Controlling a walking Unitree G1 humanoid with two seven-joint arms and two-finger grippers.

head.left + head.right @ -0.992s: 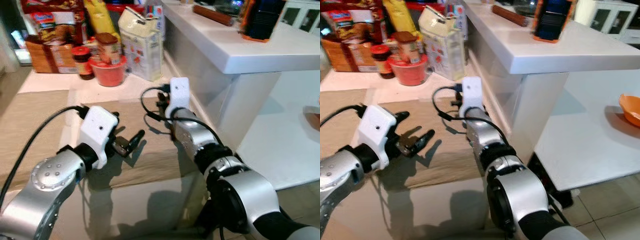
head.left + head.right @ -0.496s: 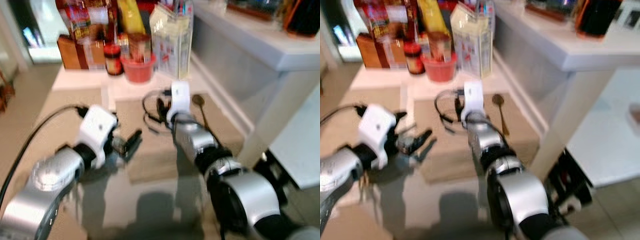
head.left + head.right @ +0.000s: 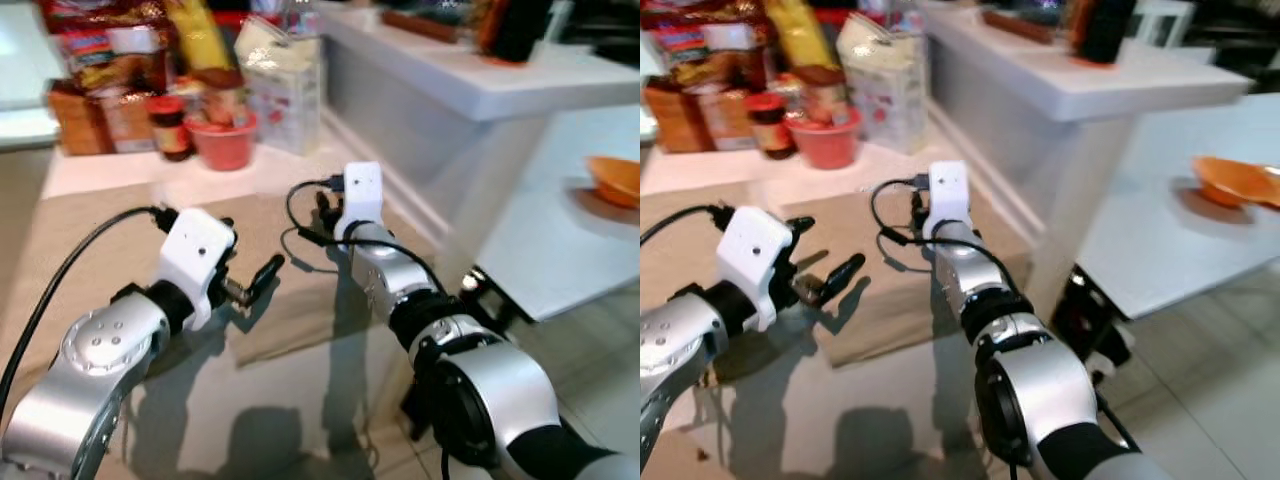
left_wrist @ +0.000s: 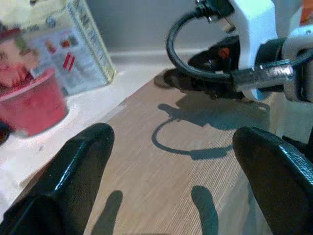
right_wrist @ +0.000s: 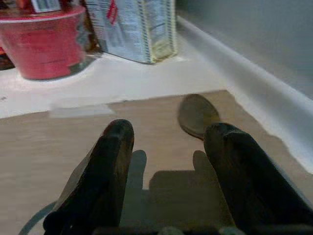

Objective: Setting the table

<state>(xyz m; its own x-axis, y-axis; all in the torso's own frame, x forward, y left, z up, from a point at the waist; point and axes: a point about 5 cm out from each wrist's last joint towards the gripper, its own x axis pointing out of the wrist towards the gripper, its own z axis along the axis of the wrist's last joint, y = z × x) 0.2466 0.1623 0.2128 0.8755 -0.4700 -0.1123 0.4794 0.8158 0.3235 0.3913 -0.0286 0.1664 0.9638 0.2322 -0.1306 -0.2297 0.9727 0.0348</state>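
A beige placemat (image 3: pixel 290 320) lies on the table. My left gripper (image 3: pixel 245 250) hovers over its middle, open, with nothing between its fingers (image 4: pixel 83 161). My right gripper (image 5: pixel 171 134) reaches over the mat's far right part, also open and empty. A dull metal spoon (image 5: pixel 195 115) lies on the mat just beyond the right fingertips; only its bowl shows. In the eye views the right wrist's white camera block (image 3: pixel 361 188) partly hides those fingers. An orange bowl (image 3: pixel 615 180) sits on a lower white table (image 3: pixel 560 260) to the right.
Behind the mat stand a red tub (image 3: pixel 222 140), a jar (image 3: pixel 172 128), a paper carton (image 3: pixel 285 95) and food packets. A white counter (image 3: pixel 470 90) runs along the right at a higher level. Tiled floor (image 3: pixel 1200 400) shows at the lower right.
The whole picture has swung, so the head camera moved, and the orange bowl on the right is in view again. Both arms hold about the same pose over the mat, grippers still open.
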